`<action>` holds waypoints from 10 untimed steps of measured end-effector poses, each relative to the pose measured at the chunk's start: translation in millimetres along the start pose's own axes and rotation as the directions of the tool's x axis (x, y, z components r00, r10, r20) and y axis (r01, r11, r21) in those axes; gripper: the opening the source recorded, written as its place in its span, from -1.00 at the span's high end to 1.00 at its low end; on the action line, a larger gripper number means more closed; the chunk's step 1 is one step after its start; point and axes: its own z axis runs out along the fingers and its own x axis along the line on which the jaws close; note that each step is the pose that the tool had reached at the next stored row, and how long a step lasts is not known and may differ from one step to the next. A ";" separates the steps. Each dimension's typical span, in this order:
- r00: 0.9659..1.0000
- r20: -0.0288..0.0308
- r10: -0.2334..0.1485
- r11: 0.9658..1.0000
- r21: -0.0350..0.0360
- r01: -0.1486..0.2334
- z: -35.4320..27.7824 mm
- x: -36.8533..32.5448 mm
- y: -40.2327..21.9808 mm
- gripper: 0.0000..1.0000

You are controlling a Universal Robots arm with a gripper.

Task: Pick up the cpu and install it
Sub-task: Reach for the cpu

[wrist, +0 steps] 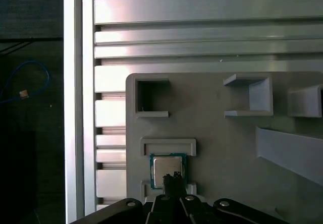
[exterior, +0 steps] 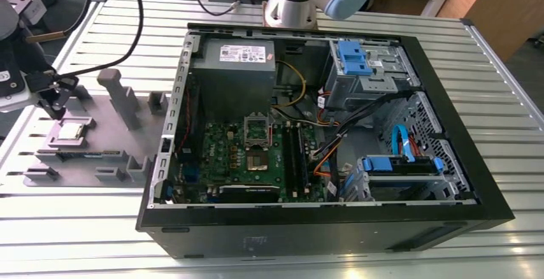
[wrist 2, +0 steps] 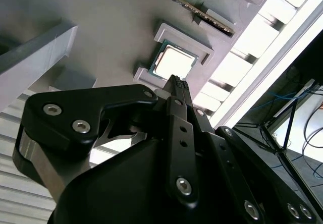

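One gripper, at the far side of the exterior view's left, over the grey holder plate. In the second wrist view its two fingers lie pressed together, closed on nothing. The tip sits over the near edge of the chip.

One cpu: small, square, pale metal top. It lies flat in its pocket on the holder plate, outside the case. In the first wrist view the cpu sits between two raised lips of the plate, one on each side, and the gripper tip overlaps its edge. In the second wrist view the cpu is just beyond the fingertips. The exterior view shows a small gap between tip and chip, so they are near but apart.

Holder plate in the first wrist view: three open square pockets counted, plus the cpu's pocket. One tall post stands on it in the exterior view.

One PC case, black, lying open on the slatted metal table. Inside it are one green board with one socket near its middle, one grey power box, and two blue-trimmed drive bays.

One arm base beyond the case.
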 end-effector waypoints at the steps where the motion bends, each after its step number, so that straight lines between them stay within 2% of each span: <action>1: 1.000 0.000 0.000 1.000 0.000 0.000 0.9 0.0 0.0 0.79; 10: 1.000 0.000 0.000 1.000 0.000 0.000 3.4 -0.1 -0.1 0.79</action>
